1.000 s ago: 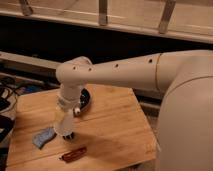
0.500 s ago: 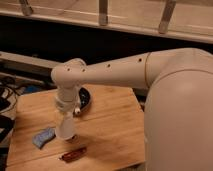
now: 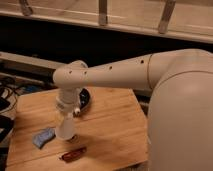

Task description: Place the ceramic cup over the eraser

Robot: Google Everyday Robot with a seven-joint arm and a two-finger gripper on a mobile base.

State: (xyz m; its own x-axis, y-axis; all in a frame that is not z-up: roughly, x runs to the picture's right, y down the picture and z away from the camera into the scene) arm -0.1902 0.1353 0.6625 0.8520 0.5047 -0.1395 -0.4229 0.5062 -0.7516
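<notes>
The white cone, wide end downward, over the front left of the wooden table is my gripper's own housing. It is well above the tabletop. My gripper points straight down from the white arm and is opening. The eraser does not show; it is hidden behind or under the gripper. A small dark sliver shows at the housing's lower right edge, and I cannot tell what it is.
A black round bowl sits behind the arm's wrist. A blue wavy piece lies just left of the gripper. A reddish-brown oblong object lies in front of it near the table's front edge. Cables hang at the far left.
The arm has lowered the gripper a little toward the tabletop. The other objects have not moved.
</notes>
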